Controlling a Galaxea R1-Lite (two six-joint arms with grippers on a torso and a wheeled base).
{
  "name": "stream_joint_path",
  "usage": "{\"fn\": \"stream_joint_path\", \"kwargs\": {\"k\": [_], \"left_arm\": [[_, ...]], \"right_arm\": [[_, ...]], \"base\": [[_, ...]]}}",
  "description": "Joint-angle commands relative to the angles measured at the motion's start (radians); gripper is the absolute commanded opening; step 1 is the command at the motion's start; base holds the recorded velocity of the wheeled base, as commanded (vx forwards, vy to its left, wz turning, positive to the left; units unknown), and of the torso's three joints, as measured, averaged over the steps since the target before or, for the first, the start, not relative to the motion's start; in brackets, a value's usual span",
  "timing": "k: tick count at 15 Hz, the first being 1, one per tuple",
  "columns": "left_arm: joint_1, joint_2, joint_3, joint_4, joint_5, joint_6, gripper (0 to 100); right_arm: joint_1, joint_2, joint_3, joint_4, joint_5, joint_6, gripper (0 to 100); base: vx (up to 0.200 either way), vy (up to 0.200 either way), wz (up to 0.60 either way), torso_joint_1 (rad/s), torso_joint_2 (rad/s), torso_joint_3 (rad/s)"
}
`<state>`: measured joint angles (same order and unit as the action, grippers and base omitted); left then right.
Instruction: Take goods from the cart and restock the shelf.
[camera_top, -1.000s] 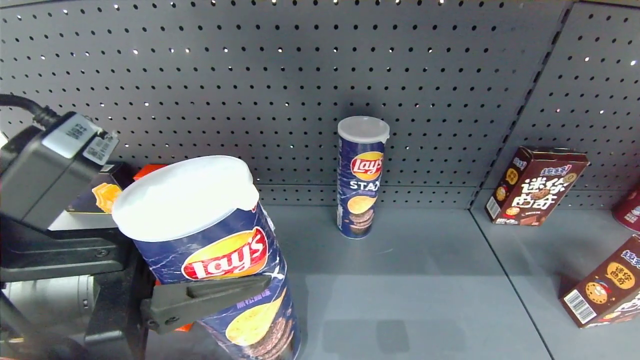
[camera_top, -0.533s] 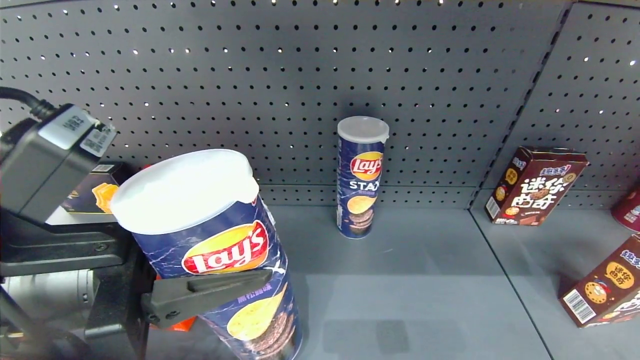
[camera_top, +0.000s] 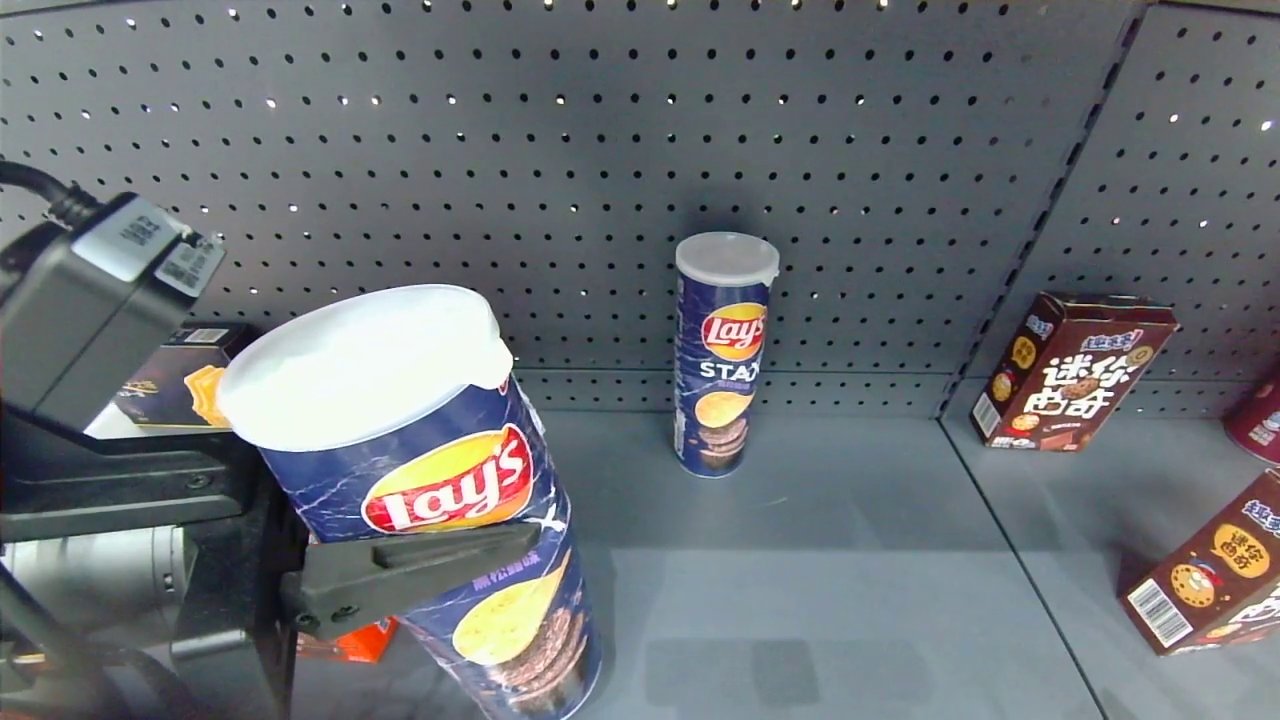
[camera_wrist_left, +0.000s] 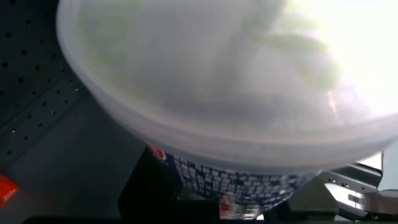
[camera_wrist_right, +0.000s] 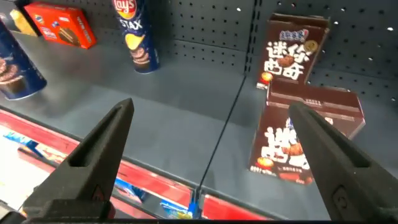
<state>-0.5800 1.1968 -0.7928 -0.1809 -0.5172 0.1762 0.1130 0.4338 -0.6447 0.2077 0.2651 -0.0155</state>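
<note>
In the head view, the left tool (camera_top: 440, 570) pinches a chip can (camera_top: 430, 480) around its middle. The can leans a little over the front left part of the shelf (camera_top: 820, 580). A second chip can (camera_top: 722, 360) stands upright at the back, close to the pegboard wall (camera_top: 560, 150). On the right, a back brown box (camera_top: 1080, 375) stands upright and a front brown box (camera_top: 1210, 570) stands upright too.

In the left wrist view, the white lid (camera_wrist_left: 236, 93) of the held can is very near.

In the right wrist view, the right tool (camera_wrist_right: 210, 109) has its fingers spread wide with nothing between them, in front of the shelf.
</note>
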Motion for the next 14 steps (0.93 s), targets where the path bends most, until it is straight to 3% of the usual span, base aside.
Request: {"fn": "stream_joint_path", "kwargs": {"k": [1, 6, 14], "left_arm": [[0.000, 0.000, 0.000, 0.000, 0.016, 0.000, 0], [0.000, 0.001, 0.003, 0.001, 0.020, -0.001, 0], [0.000, 0.003, 0.006, 0.000, 0.020, -0.001, 0]], "right_arm": [[0.017, 0.108, -0.032, -0.004, 0.026, -0.004, 100], [0.114, 0.232, -0.161, 0.001, 0.029, -0.004, 100], [0.188, 0.313, -0.090, -0.103, 0.020, -0.078, 100]], "base": [[0.000, 0.000, 0.00, 0.000, 0.00, 0.000], [0.000, 0.000, 0.00, 0.000, 0.00, 0.000], [0.000, 0.000, 0.00, 0.000, 0.00, 0.000]]}}
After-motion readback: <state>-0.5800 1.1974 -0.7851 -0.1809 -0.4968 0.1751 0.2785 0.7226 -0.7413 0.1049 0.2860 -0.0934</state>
